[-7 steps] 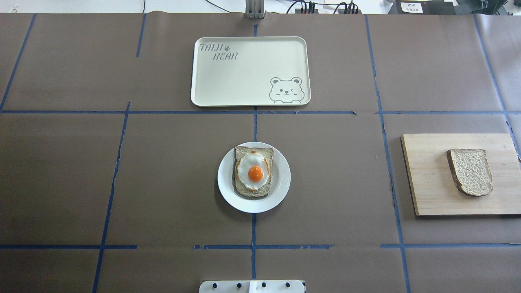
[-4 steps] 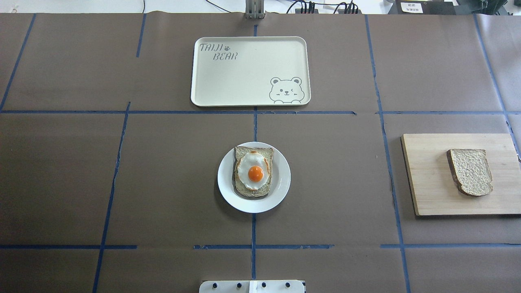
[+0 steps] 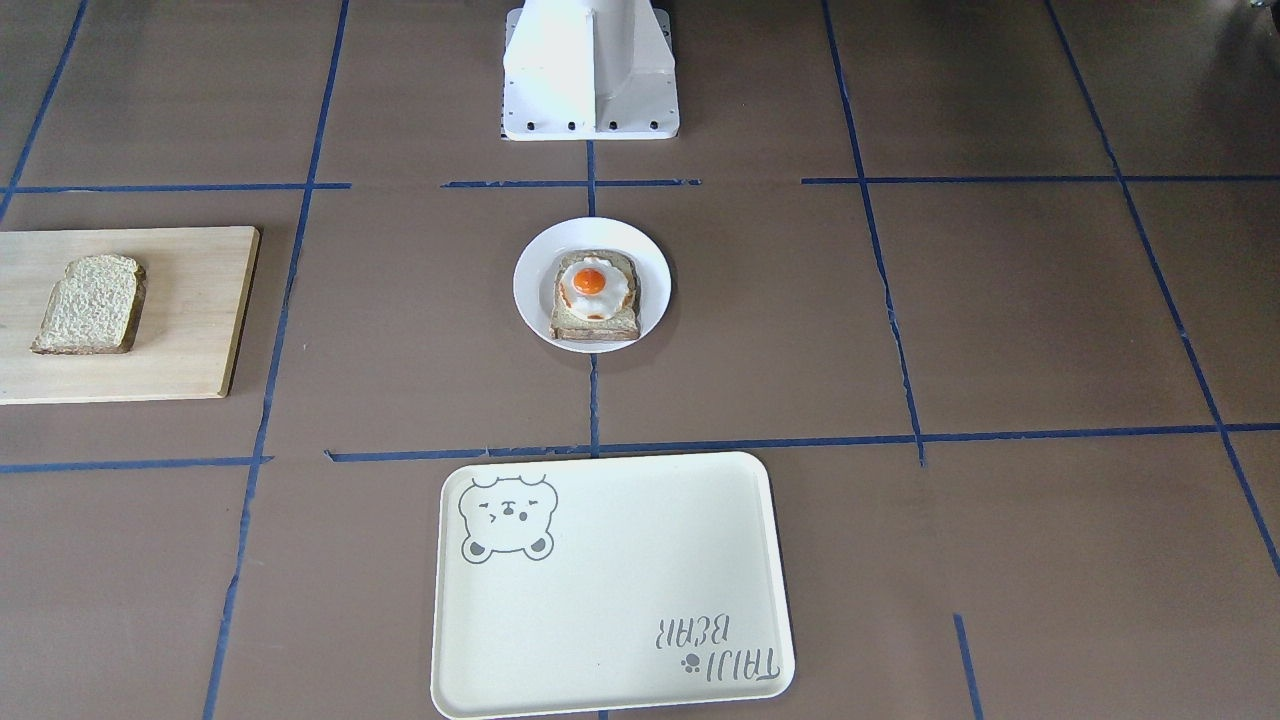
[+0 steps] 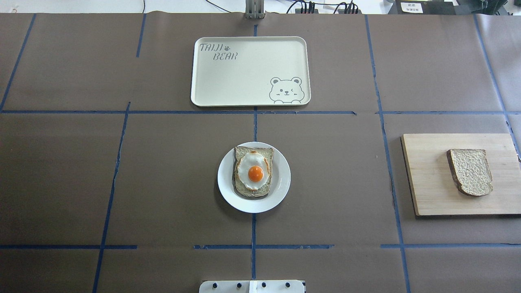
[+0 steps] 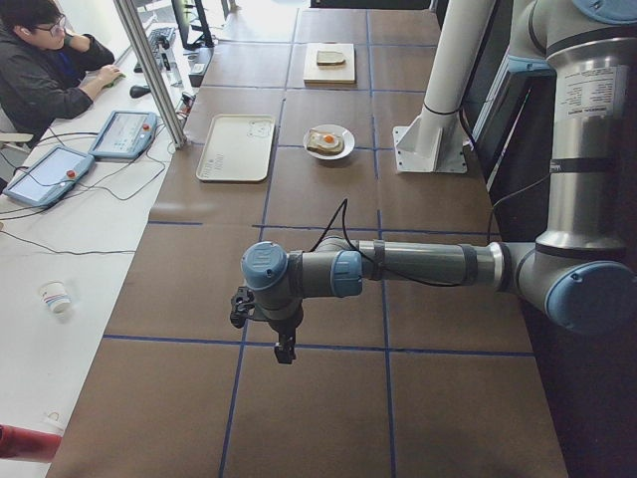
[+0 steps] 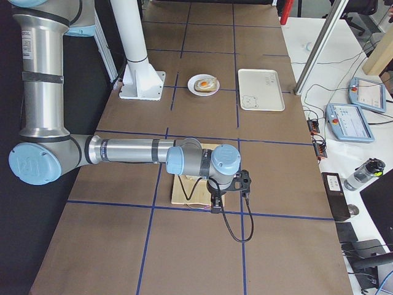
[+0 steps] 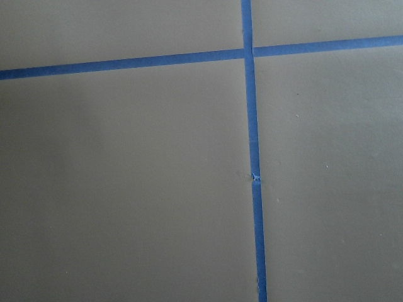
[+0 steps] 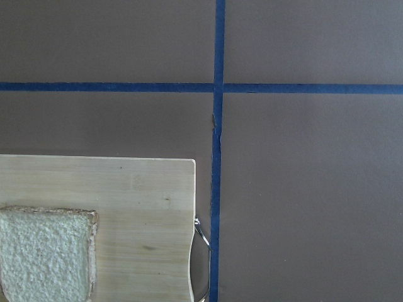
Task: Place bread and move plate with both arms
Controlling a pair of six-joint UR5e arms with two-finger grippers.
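Observation:
The plain bread slice (image 4: pixel 470 171) lies on a wooden cutting board (image 4: pixel 427 183) at the table's right; it also shows in the front view (image 3: pixel 90 305) and the right wrist view (image 8: pixel 44 251). The white plate (image 4: pixel 281 191) sits mid-table and carries a slice topped with a fried egg (image 4: pixel 254 173). My left gripper (image 5: pixel 285 349) hangs over bare table far to the left, seen only in the exterior left view. My right gripper (image 6: pixel 216 206) hovers over the board's outer edge, seen only in the exterior right view. I cannot tell whether either is open or shut.
A cream rectangular tray (image 4: pixel 244 81) with a bear drawing lies beyond the plate. The white robot base (image 3: pixel 590 70) stands on the near side of the plate. Blue tape lines cross the brown table cover. An operator (image 5: pixel 40 70) sits at a side desk.

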